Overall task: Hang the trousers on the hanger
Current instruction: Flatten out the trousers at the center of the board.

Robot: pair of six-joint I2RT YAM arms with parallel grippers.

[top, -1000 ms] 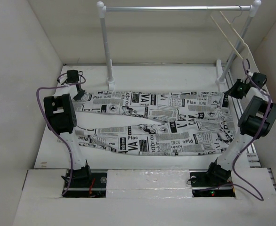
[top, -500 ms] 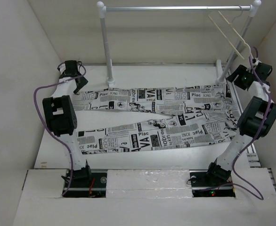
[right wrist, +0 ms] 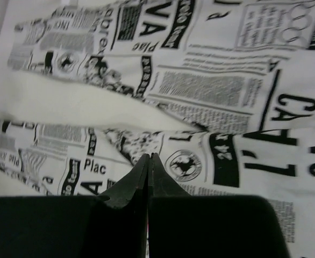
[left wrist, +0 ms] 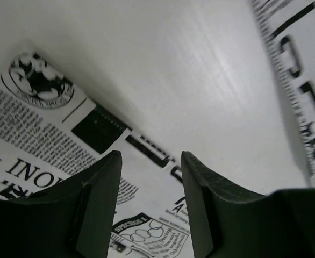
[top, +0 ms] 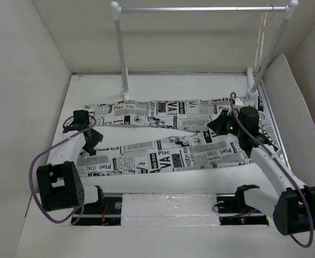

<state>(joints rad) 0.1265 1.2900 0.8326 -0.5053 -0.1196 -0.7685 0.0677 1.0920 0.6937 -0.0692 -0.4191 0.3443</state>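
Across the middle of the top view, the trousers (top: 173, 156) lie flat on the white table (top: 163, 86), their 2 legs running leftward in a narrow V from the waist at centre right, with a wedge of bare table between them. At the lower left of that spread, the left gripper (top: 91, 144) sits over the cuff end of the lower leg; in its wrist view the 2 fingers (left wrist: 98, 207) stand apart, framing the printed edge of the cloth (left wrist: 34, 134) and bare table, with nothing held. At centre right, the right gripper (top: 215, 124) hangs above the crotch area; its wrist view shows the jaws pressed together with nothing between them, pointing at the fork of the legs (right wrist: 211, 91). In the upper right corner, the cream hanger (top: 263, 32) hangs from the right end of the metal rail (top: 200, 9), seen nearly edge-on, well apart from the trousers.
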